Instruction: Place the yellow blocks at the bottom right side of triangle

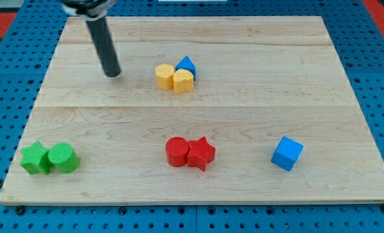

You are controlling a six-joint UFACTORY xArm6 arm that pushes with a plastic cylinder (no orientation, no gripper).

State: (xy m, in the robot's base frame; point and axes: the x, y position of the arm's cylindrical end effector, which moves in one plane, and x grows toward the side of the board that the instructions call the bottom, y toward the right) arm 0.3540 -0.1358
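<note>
Two yellow blocks sit side by side near the board's upper middle: a yellow hexagon (pixel 165 75) on the view's left and a yellow heart-like block (pixel 183 81) on its right. A blue triangle (pixel 187 65) touches them at their upper right. My tip (pixel 113 73) is low over the board to the view's left of the yellow blocks, apart from them by about a block's width and a half.
A red cylinder (pixel 176 152) and a red star (pixel 202 154) touch at the lower middle. A blue cube (pixel 287 153) is at the lower right. A green block (pixel 35 158) and a green cylinder (pixel 63 158) are at the lower left of the wooden board (pixel 295 77).
</note>
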